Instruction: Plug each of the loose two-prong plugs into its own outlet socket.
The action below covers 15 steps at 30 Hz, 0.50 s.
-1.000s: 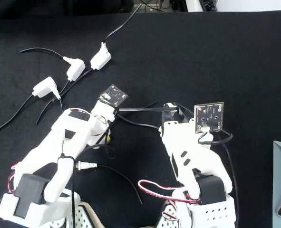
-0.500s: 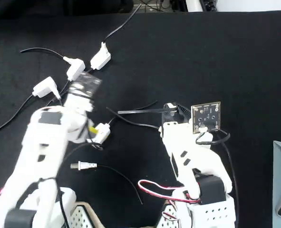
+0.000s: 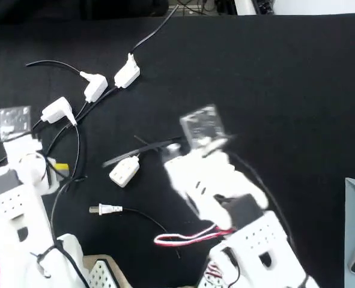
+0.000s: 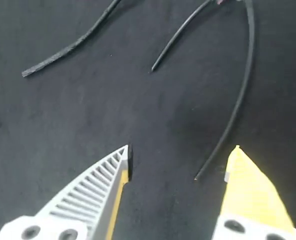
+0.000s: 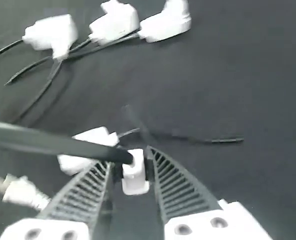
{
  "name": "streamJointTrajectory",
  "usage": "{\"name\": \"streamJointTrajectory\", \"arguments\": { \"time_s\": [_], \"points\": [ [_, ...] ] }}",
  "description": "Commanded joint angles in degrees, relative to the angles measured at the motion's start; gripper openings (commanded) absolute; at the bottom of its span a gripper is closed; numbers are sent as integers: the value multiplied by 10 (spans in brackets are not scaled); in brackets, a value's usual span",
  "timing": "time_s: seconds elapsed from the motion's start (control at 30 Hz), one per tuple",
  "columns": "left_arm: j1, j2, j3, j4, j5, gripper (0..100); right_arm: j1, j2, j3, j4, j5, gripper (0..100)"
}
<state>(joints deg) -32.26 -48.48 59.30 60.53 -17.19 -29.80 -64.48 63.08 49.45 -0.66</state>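
the right gripper (image 5: 133, 159) is clenched on a small white plug (image 5: 135, 176), which is pinched between both fingers. a black cable (image 5: 47, 142) is seen running left from it. a white socket (image 3: 124, 172) is laid flat on the black table (image 3: 273, 90), just left of the right arm. a second plug (image 3: 101, 209) is laid nearer, apart from the socket, with its prongs pointed left. three more white connectors (image 3: 95, 87) are grouped at the far left; whether they are plugs or sockets cannot be told. the left gripper (image 4: 180, 160) is held open over the table at the left, with nothing grasped. a thin cable end (image 4: 228, 130) is seen just beside its yellow finger.
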Motion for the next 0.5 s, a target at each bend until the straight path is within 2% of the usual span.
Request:
{"name": "streamJointTrajectory", "arguments": {
  "time_s": [0.0, 0.2, 0.47],
  "points": [
    [-28, -40, 56, -47, 7, 302, -95, 69, -45, -34, 2, 14],
    [-29, -85, 139, -87, 36, 302, -153, 204, -71, -94, 4, 14],
    [-30, -140, 169, -83, 36, 302, -204, 298, -101, -156, 6, 14]
  ]
}}
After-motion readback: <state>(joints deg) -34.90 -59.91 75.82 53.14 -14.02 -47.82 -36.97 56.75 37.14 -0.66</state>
